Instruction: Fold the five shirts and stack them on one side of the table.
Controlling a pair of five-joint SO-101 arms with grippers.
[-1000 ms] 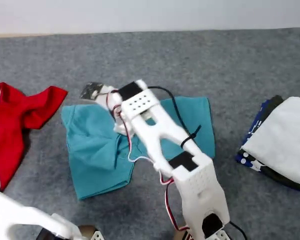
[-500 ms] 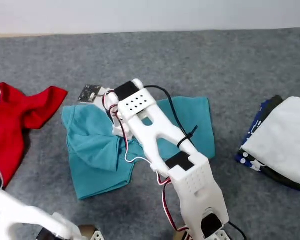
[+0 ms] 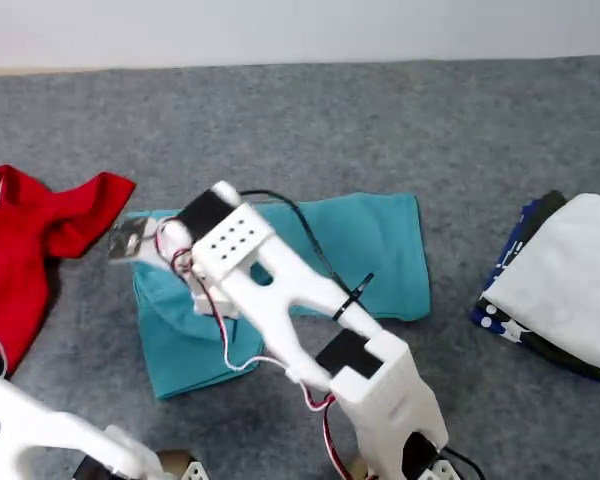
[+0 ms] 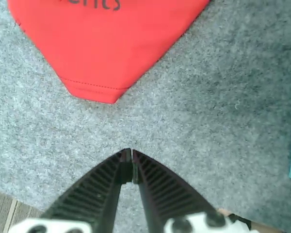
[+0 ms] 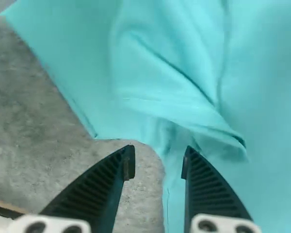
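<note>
Your left pincer is closed and empty over bare bench, just off the red shirt's hem corner. Mid-bench, your right pincer gapes, holding nothing, over the teal shirt's near edge. The folded stack sits at the bench's right edge.

The high view looks steeply down over the bench. The wrist views sit close above it, the left sharing the red shirt and the right the teal shirt.

The table is covered edge to edge in grey, felt-like fabric. Behind its far edge rises a plain white wall, evenly lit, with a thin tan strip along its foot
</note>
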